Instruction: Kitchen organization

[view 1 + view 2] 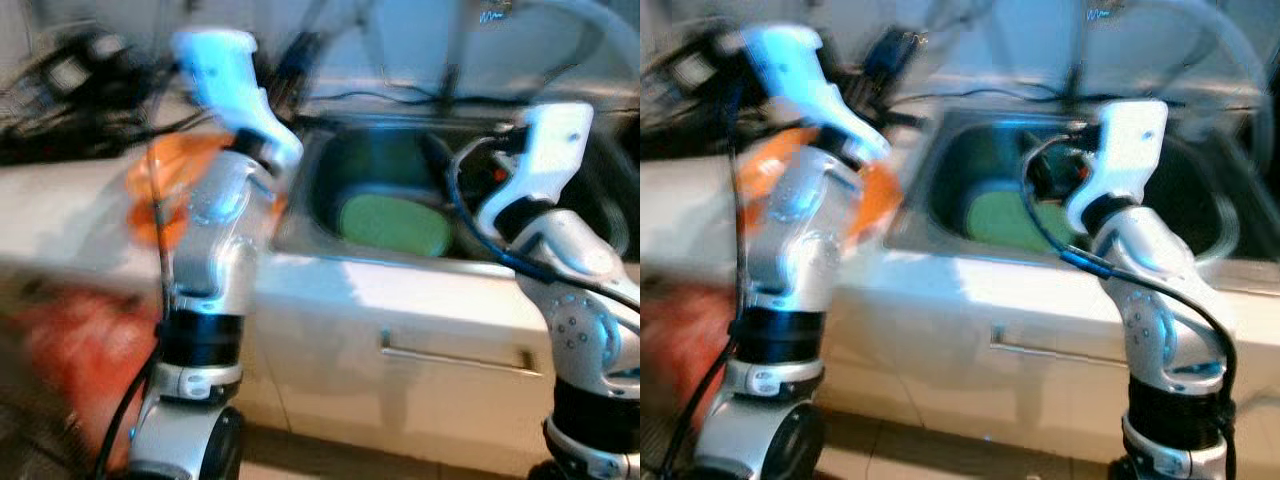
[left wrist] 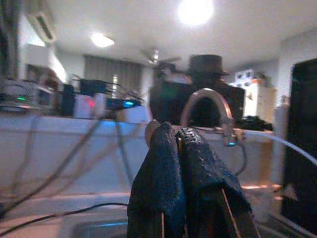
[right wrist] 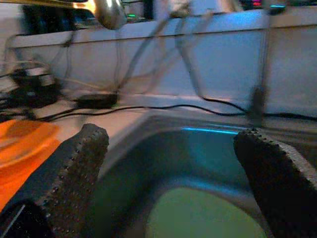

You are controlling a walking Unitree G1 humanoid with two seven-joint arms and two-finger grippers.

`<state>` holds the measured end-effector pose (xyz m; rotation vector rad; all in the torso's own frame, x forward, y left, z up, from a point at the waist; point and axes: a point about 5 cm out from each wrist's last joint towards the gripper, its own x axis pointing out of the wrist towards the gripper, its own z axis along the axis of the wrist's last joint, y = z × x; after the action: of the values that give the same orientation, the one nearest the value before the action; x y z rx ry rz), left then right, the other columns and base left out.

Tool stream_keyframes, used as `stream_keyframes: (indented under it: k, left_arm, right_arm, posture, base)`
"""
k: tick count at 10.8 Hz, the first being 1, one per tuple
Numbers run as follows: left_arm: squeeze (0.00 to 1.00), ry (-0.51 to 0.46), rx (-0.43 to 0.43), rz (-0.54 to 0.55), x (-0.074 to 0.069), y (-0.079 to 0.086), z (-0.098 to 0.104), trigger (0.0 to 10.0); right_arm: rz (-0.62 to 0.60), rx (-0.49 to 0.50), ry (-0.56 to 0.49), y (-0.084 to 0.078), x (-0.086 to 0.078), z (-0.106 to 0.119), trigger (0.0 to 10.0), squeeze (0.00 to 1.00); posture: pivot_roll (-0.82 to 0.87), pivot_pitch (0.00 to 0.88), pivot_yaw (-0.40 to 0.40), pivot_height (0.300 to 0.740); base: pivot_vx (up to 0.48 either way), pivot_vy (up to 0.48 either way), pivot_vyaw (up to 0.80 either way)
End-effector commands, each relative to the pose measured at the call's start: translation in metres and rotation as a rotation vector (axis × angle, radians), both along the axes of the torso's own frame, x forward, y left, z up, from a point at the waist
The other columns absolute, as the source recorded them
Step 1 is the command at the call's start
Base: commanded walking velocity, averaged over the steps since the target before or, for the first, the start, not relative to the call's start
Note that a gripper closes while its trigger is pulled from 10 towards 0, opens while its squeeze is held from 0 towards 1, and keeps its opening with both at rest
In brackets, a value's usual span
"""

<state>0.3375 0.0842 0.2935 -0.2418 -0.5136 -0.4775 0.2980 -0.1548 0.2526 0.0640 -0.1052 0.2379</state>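
In the sink (image 3: 163,144), green plate (image 3: 208,215) lies below right gripper (image 3: 173,173).

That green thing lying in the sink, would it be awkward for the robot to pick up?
Probably a bit. The green thing lies flat on the bottom of the sink, so there is little edge to pinch. It looks like a thin, light board or mat, though blur hides which. The right gripper hangs above it with jaws wide apart.

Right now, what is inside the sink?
A green, flat, rounded thing lies at the bottom of the sink. It is too blurry to name. The right arm covers the sink's right part, so anything there is hidden.
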Motion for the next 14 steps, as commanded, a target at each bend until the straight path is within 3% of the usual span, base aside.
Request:
stream_keyframes:
  k: [1, 9, 11, 14]
  left_arm:
    - [0.0, 0.0, -0.004, 0.017, 0.0006, 0.0054, -0.0001, 0.0]
    - [0.0, 0.016, -0.004, 0.025, 0.002, 0.0056, -0.0046, 0.0]
    - [0.0, 0.012, -0.023, 0.021, 0.0009, 0.0061, -0.0037, 0.0]
    - [0.0, 0.023, -0.026, 0.022, 0.0018, 0.0066, -0.0059, 0.0]
  right_arm:
    - [0.011, -0.003, -0.02, 0.0031, -0.0005, 0.003, 10.0, 0.0]
    - [0.01, -0.012, -0.022, 0.0017, 0.0005, 0.0046, 10.0, 0.0]
    - [0.013, -0.011, -0.018, 0.0022, 0.0005, 0.0041, 10.0, 0.0]
    - [0.021, -0.014, -0.012, 0.0036, 0.001, 0.0036, 10.0, 0.0]
  posture:
    - [-0.14, 0.0, 0.072, 0.74]
    - [-0.14, 0.0, 0.069, 0.74]
    - [-0.14, 0.0, 0.069, 0.74]
    - [-0.14, 0.0, 0.068, 0.74]
  base:
    - [0.0, 0.0, 0.0]
    - [0.0, -0.319, 0.0]
    - [0.0, 0.0, 0.0]
    - [0.0, 0.0, -0.69]
